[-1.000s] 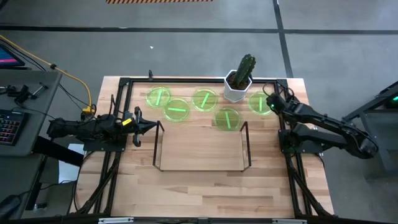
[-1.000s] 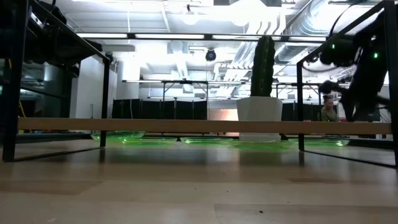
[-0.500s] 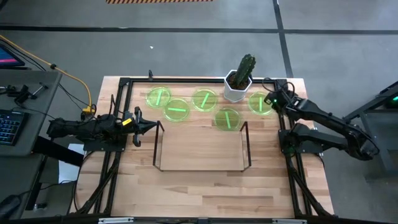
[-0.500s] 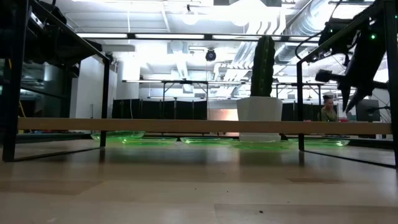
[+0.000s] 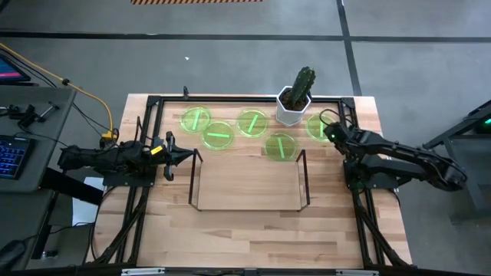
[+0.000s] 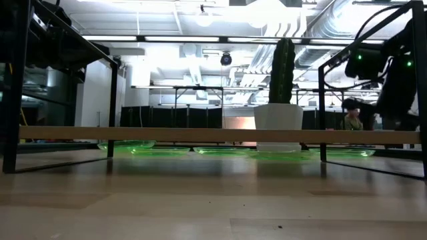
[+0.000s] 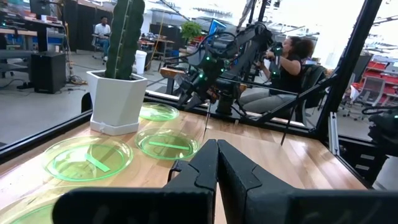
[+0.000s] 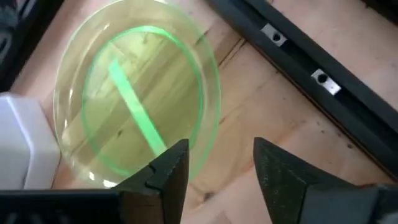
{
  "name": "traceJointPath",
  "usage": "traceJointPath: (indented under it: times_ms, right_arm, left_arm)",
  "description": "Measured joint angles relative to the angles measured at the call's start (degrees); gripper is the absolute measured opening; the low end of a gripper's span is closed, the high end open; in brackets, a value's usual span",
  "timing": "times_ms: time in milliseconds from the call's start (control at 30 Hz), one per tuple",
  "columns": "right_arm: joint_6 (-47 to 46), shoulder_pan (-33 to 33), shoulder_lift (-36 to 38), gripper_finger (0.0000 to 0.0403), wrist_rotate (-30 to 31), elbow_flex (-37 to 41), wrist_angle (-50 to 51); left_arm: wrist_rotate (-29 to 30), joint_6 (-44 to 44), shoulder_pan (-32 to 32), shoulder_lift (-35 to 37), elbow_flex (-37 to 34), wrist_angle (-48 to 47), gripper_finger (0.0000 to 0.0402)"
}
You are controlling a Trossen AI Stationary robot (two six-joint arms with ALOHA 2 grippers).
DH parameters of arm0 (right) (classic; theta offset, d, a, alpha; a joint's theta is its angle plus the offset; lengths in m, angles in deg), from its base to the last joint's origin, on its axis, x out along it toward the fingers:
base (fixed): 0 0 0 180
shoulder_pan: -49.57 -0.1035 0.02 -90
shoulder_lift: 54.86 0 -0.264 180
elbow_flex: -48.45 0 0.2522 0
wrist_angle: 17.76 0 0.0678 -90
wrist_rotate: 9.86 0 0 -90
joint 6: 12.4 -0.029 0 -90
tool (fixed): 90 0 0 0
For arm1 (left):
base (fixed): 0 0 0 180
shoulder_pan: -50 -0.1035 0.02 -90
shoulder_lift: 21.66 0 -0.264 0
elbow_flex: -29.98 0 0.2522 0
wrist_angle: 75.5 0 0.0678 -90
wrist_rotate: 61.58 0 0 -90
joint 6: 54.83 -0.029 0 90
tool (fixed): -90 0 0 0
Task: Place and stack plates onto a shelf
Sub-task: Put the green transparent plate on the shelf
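Several green plates lie flat on the table along its far side: (image 5: 195,119), (image 5: 219,135), (image 5: 252,122), (image 5: 281,146), and the rightmost plate (image 5: 315,126). The wire shelf (image 5: 247,180) stands in the table's middle with nothing on its board (image 6: 213,135). My right gripper (image 8: 217,165) is open above the rightmost plate (image 8: 137,118). One finger (image 8: 168,171) stands over the plate's rim, the other over bare wood. My left gripper (image 7: 216,168) is shut at the shelf's left end (image 5: 188,157), holding nothing.
A white potted cactus (image 5: 295,98) stands just left of the rightmost plate, close to my right gripper. A black metal frame (image 5: 153,103) runs round the work area, with a bar (image 8: 298,68) beside the plate. A person (image 7: 292,62) sits beyond the table.
My right arm has shifted over the rightmost plate, and its gripper is now a little lower and nearer the table's near edge. The plates and the shelf have stayed where they were.
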Motion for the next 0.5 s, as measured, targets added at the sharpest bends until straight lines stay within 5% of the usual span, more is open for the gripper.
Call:
traceJointPath:
  times_ms: [300, 500]
  right_arm:
    - [-8.05, 0.13, -6.23, 0.0151, 1.37, 5.13, -15.6]
    - [-9.92, 1.7, -11.97, 0.0138, 2.48, 3.41, -16.25]
  left_arm:
    - [0.0, -0.01, 0.0, 0.0, 0.0, 0.02, 0.0]
    - [0.01, 0.01, 0.01, 0.01, 0.0, 0.01, 0.0]
